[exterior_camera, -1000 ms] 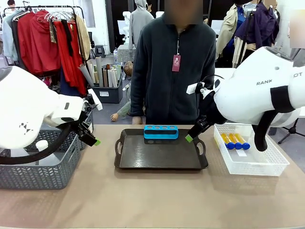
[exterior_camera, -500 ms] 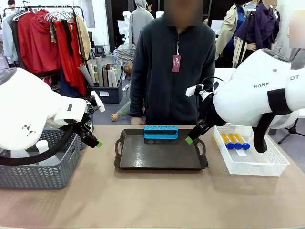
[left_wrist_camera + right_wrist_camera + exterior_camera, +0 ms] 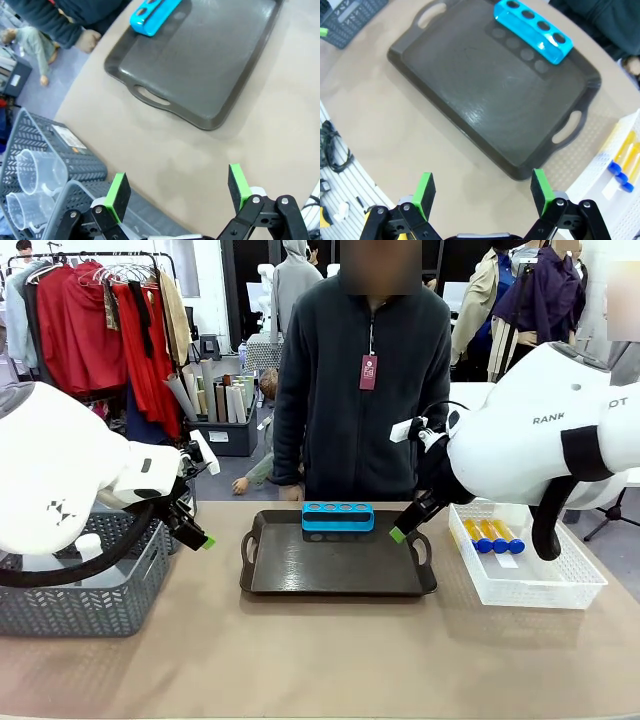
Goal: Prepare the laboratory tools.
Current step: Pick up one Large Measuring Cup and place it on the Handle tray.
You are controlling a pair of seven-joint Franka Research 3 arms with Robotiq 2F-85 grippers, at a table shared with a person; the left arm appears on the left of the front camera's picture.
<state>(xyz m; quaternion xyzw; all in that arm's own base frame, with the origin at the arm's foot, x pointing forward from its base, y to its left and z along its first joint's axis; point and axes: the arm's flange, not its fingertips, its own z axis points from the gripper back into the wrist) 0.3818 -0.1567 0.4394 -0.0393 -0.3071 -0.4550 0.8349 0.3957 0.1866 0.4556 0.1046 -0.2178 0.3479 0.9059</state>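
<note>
In the front view your left gripper (image 3: 179,191) shows its black body and one green pad (image 3: 205,540). The right gripper does the same, with one pad (image 3: 397,533) in view. The left arm covers much of the grey basket (image 3: 120,590), so you cannot tell what the white thing (image 3: 88,543) in it is. In the left wrist view the top edge cuts the blue rack (image 3: 152,12). In the right wrist view the right edge cuts the yellow tubes (image 3: 627,150) and the white mesh basket (image 3: 600,175).
</note>
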